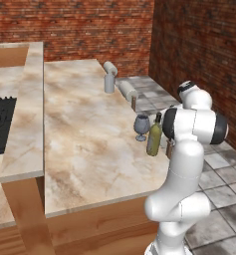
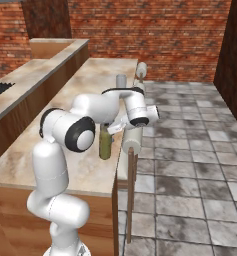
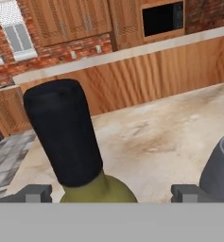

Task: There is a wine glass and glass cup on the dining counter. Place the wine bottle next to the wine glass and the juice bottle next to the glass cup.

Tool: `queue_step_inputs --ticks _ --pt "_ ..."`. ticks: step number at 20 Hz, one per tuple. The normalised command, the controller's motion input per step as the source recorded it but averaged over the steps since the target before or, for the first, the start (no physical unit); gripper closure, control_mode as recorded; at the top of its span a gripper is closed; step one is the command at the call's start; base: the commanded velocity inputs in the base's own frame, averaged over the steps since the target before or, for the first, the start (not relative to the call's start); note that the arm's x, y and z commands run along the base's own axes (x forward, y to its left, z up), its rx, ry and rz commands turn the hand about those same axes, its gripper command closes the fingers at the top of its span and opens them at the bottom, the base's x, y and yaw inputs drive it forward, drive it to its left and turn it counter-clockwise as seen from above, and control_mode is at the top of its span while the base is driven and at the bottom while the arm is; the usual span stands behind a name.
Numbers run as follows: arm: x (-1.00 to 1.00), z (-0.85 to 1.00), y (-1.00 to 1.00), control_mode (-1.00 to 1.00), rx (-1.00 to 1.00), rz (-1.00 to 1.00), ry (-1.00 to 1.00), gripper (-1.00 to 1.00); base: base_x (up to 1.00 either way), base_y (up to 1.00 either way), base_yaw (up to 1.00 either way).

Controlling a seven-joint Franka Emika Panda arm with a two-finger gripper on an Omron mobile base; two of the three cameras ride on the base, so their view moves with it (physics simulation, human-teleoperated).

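Olive-green glass of the wine bottle (image 1: 154, 138) stood upright on the dining counter (image 1: 89, 144), just beside the wine glass (image 1: 141, 126) and near the counter's edge; the glass cup (image 1: 109, 82) stood well apart, farther along the same edge. In the hand view the gripper (image 3: 111, 193) sat low at the bottle's shoulder, its fingertips (image 3: 37, 193) spread wide to either side, the dark neck rising between them off-centre toward one tip, and nothing pinched; whether either tip touched the glass could not be told. The wine glass's bowl showed close at the other tip. Judgement: the bottle appeared already placed as required, so the step in hand was a clean parting from it. Recommended: keep the fingers spread; draw the hand straight back along its own line, no sideways sweep, since the wine glass stood close enough to be clipped; lift only once clear of the neck; the juice bottle was not located in these views.
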Motion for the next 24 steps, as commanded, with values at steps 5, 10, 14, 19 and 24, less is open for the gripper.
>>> queue_step_inputs --ticks 5,10,14,19,24 --pt "-0.02 0.0 0.09 -1.0 0.0 0.0 -0.05 -1.0 0.0 0.0 0.0" --pt "0.0 0.0 0.05 -1.0 -0.01 0.0 -0.05 -1.0 0.0 0.0 0.0" --pt "0.0 0.0 0.01 -1.0 -0.03 -0.01 -0.02 -1.0 0.0 0.0 0.0" --pt "0.0 0.0 0.0 -1.0 -0.05 -0.04 -0.01 -1.0 0.0 0.0 0.0" --pt "0.0 0.0 0.0 -1.0 -0.03 -0.04 0.0 -1.0 0.0 0.0 0.0"
